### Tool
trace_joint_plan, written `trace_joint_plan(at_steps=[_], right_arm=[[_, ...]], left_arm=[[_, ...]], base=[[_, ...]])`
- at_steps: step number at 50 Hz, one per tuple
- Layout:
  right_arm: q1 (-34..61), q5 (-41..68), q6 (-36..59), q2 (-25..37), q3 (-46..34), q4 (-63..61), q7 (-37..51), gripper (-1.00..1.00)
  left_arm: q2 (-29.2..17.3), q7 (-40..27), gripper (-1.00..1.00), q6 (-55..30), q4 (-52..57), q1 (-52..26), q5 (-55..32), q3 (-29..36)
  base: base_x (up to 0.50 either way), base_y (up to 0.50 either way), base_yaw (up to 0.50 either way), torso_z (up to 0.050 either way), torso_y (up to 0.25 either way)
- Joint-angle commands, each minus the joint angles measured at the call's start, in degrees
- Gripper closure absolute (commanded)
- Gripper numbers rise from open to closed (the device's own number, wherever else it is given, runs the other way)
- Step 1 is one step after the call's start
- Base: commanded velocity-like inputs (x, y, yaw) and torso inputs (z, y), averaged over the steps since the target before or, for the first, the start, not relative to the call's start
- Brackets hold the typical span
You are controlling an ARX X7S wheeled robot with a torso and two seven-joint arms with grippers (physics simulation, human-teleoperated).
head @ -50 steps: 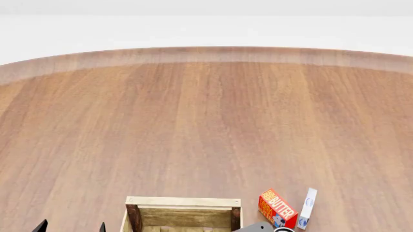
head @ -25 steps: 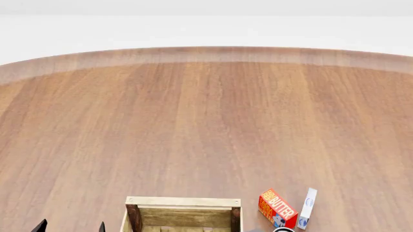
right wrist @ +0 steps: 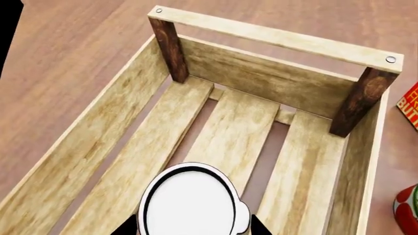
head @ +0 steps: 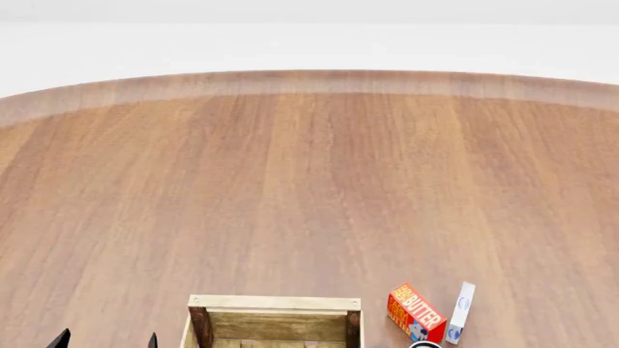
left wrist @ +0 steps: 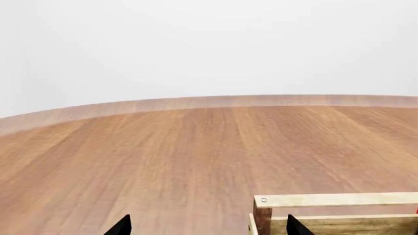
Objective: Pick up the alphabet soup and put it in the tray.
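Note:
In the right wrist view my right gripper (right wrist: 193,226) is shut on the alphabet soup (right wrist: 189,203). Only the can's pale round top with a dark rim shows, its label is hidden. It is held over the slatted bottom of the tray (right wrist: 261,78), inside its plank walls, near the close end. The head view shows only the tray's far end (head: 275,303) at the bottom edge; the can and right gripper are out of that view. My left gripper (left wrist: 207,226) is open and empty, beside the tray's left corner (left wrist: 333,199); its fingertips (head: 60,338) show in the head view.
A red butter box (head: 416,312) and a slim white-and-blue box (head: 460,310) lie right of the tray. A red-and-green can (right wrist: 408,210) stands just outside the tray's right wall. The round wooden table (head: 309,181) stretches far ahead.
A grey part of my right arm at the bottom edge of the head view two seconds ago has dropped out of that view. The left gripper and the objects have not moved.

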Motion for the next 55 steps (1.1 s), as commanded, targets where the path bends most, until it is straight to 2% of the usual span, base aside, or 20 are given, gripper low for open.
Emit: trace_joint_plan(at_steps=[1,8,9,47,55], right_arm=[[0.04,-1.07,-0.59,-0.16,-0.96,1.41,-1.09,1.00],[-0.14,-0.74,-0.62,-0.06,-1.11,1.24,-1.26,1.00],[-0.06,-0.47,-0.40,-0.08,-0.79,1.16,-0.98,-1.00],[-1.54,9.18,5.00,2.72,6.48,-11.63,6.55,-1.00],[-3.02,8.17,1.58,4.35,9.31,-14.69,7.73,-1.00]], left_arm=[[-0.13,-0.14,-1.00,0.02,0.00,-0.11,-0.20,0.12],[-0.28,-0.28,-1.00,0.09,0.20,0.02,-0.30,0.17],[-0.30,-0.30,-1.00,0.09,0.21,0.02,-0.31,0.19],[-0.68,-0.85,-1.00,0.20,0.23,-0.30,-0.59,0.73],[-0.88,-1.01,-1.00,0.15,0.64,-0.13,-0.88,0.69]], base=[[0.00,0.00,0.00,0.000,0.000],[0.00,0.00,0.00,0.000,0.000],[0.00,0.00,0.00,0.000,0.000],[0.00,0.00,0.00,0.000,0.000],[0.00,0.00,0.00,0.000,0.000]])
